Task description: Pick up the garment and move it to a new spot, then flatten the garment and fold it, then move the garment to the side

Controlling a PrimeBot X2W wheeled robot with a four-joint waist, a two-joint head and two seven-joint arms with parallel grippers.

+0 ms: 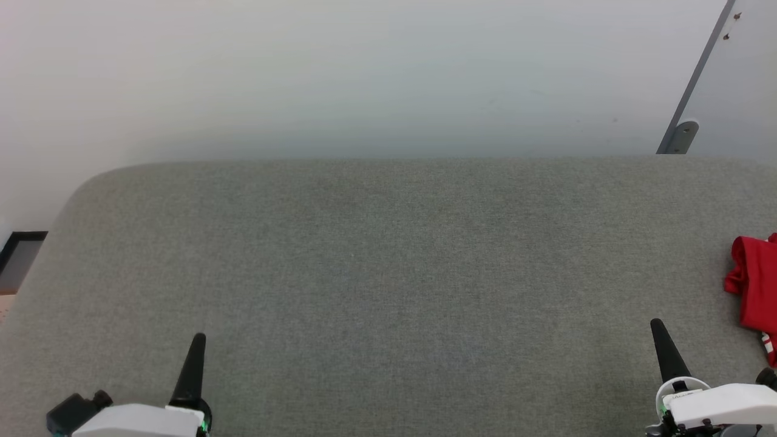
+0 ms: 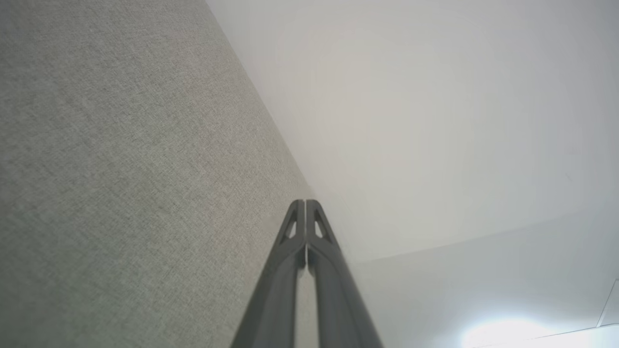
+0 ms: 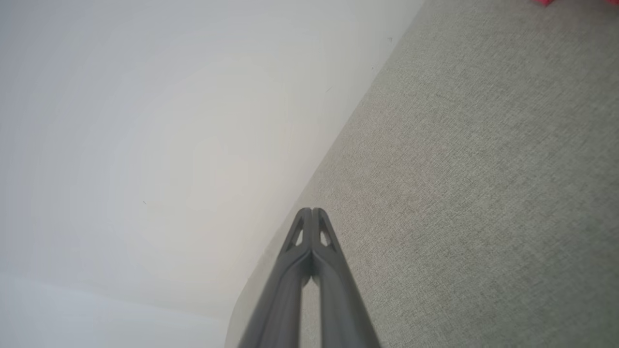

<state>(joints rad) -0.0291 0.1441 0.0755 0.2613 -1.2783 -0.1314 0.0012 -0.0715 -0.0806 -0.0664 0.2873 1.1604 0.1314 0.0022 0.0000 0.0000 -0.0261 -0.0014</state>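
Note:
The red garment [image 1: 757, 292] lies bunched at the far right edge of the head view, partly cut off, with a bit of white-and-red trim at its lower end. A sliver of the red garment [image 3: 546, 2] also touches the top edge of the right wrist view. My right gripper [image 1: 657, 326] hovers at the lower right, left of the garment and apart from it, fingers pressed together and empty [image 3: 312, 211]. My left gripper [image 1: 199, 340] sits at the lower left, far from the garment, also shut on nothing [image 2: 305, 202].
A wide grey fabric-covered surface [image 1: 388, 261] spreads across the head view, with a rounded far-left corner. A pale wall rises behind it. A grey metal bracket [image 1: 683, 135] slants at the back right. A dark-framed object [image 1: 18, 255] stands beyond the left edge.

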